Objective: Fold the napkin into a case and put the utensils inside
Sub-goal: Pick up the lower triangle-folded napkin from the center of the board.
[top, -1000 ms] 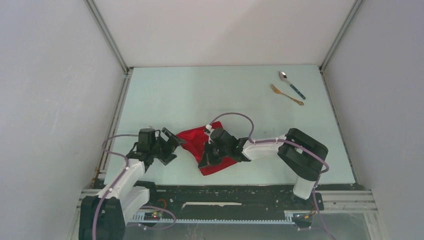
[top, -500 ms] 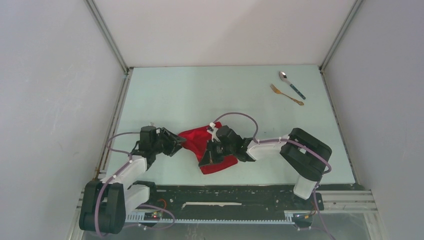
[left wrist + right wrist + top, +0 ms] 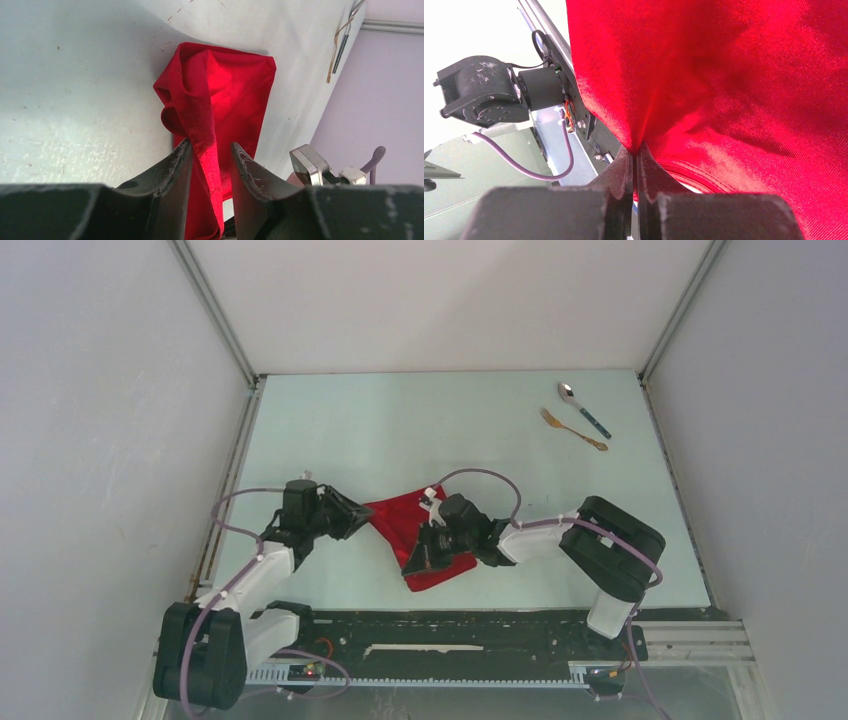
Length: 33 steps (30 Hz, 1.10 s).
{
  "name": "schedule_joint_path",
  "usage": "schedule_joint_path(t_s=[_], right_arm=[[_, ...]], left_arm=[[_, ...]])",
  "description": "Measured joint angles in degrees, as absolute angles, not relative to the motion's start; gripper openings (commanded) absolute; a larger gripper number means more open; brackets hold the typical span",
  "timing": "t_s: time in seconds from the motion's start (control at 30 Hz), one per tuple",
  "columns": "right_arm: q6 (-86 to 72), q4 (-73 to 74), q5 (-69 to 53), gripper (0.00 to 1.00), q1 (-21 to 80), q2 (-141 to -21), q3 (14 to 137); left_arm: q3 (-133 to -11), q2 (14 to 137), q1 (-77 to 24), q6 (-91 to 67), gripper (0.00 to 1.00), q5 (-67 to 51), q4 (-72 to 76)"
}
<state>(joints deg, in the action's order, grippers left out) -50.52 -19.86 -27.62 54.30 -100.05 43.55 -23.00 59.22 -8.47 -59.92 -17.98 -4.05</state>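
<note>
The red napkin [image 3: 398, 524] lies crumpled on the table between my two grippers, partly lifted. My left gripper [image 3: 362, 521] is at its left edge. In the left wrist view a raised fold of the napkin [image 3: 235, 85] runs between the jaws of the left gripper [image 3: 211, 150], which stand narrowly apart; the cloth touches one finger [image 3: 175, 170] only. My right gripper [image 3: 418, 558] is shut on the napkin's near edge, the cloth [image 3: 724, 75] pinched at the tips of the right gripper [image 3: 638, 155]. The spoon [image 3: 584, 408] and fork [image 3: 573, 429] lie at the far right.
Pale walls close in the table on three sides, with metal rails [image 3: 225, 480] along the edges. The black base rail [image 3: 450, 625] runs along the near edge. A black arm joint [image 3: 484, 90] with a purple cable shows behind the napkin in the right wrist view.
My left gripper has moved farther out across the table at the napkin's left edge and its jaws have narrowed around a fold. The right gripper has kept its pinch, shifting slightly with the cloth.
</note>
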Motion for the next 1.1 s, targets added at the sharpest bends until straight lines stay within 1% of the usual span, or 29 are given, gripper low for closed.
schedule_joint_path(t_s=[0.07, 0.13, 0.17, 0.27, 0.33, 0.43, 0.53, 0.63, 0.77, 0.83, 0.93, 1.03, 1.07, 1.1], right_arm=[[-50.7, -20.4, -27.8, 0.00, 54.2, -100.1, 43.2], [-50.7, -20.7, -28.1, 0.00, 54.1, -100.0, 43.2], [-50.7, -20.8, -28.2, 0.00, 54.1, -99.9, 43.1], [-50.7, -21.1, -28.6, 0.00, 53.9, -99.7, 43.1], [-50.7, -21.3, -28.8, 0.00, 53.8, -99.7, 43.1], [-50.7, -21.3, -28.9, 0.00, 53.6, -99.7, 43.1], [-50.7, -21.3, -29.0, 0.00, 53.6, -99.6, 43.1], [-50.7, -21.3, -29.1, 0.00, 53.6, -99.5, 43.0], [-50.7, -21.3, -29.1, 0.00, 53.6, -99.1, 43.0], [-50.7, -21.5, -29.1, 0.00, 53.6, -99.1, 42.9], [-50.7, -21.6, -29.1, 0.00, 53.6, -99.1, 42.9], [-50.7, -21.6, -29.1, 0.00, 53.6, -99.1, 42.9], [-50.7, -21.6, -29.1, 0.00, 53.6, -99.1, 42.9], [-50.7, -21.6, -29.1, 0.00, 53.6, -99.1, 42.9]], left_arm=[[-23.0, 59.7, -8.9, -59.9, 0.38, -17.8, -4.2], [-23.3, 60.9, -9.3, -59.9, 0.44, -17.8, -4.2], [-23.5, 61.6, -9.5, -59.9, 0.48, -17.8, -4.3], [-23.9, 62.1, -9.9, -59.8, 0.66, -17.5, -5.0], [-23.8, 61.1, -9.9, -59.7, 0.75, -16.5, -5.9], [-23.8, 58.4, -9.9, -58.9, 0.81, -15.0, -7.7], [-23.8, 57.2, -9.3, -57.9, 0.83, -14.5, -8.3], [-23.8, 58.6, -8.3, -56.4, 0.83, -15.1, -7.8], [-23.8, 64.0, -7.6, -54.3, 0.83, -16.3, -6.9], [-23.8, 65.8, -7.6, -53.5, 0.81, -16.5, -6.3], [-23.8, 68.5, -7.5, -52.5, 0.73, -17.2, -3.9], [-23.8, 70.2, -7.5, -52.4, 0.62, -17.7, -1.6], [-23.8, 70.3, -7.5, -52.3, 0.60, -17.8, -1.1], [-23.9, 70.2, -7.5, -52.2, 0.55, -17.7, -0.7]])
